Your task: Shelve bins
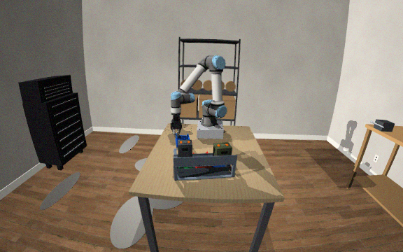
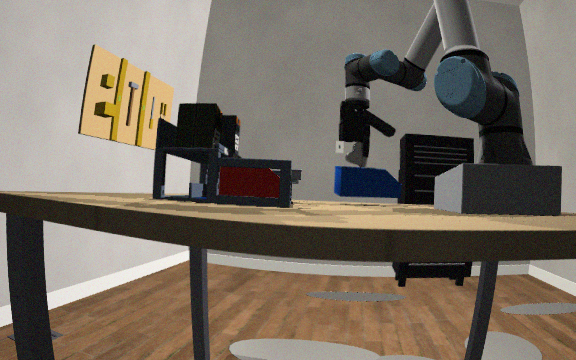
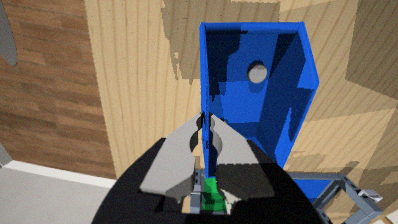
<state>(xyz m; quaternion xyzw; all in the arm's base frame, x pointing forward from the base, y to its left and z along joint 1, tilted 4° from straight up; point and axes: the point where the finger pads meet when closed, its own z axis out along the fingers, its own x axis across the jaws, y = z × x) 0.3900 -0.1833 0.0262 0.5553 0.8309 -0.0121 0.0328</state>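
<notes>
Carrying step, by my read: hand, nearly closed, pinches side wall of blue open-front bin, raised off tabletop, at wrist view's one o'clock; next, ease toward blue mark, five o'clock, keeping part aboard.

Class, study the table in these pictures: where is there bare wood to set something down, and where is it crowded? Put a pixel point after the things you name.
Bare wood: the table's point(image 1: 257, 189) front strip before the shelf point(image 1: 205, 161) point(image 2: 285, 180), and right of the shelf. Crowded: the shelf's top, with two cases, and behind it, where the gripper point(image 1: 176, 132) point(image 2: 360, 162) point(image 3: 205, 113) holds the blue bin point(image 1: 182, 138) point(image 2: 365, 181) point(image 3: 240, 102).
</notes>
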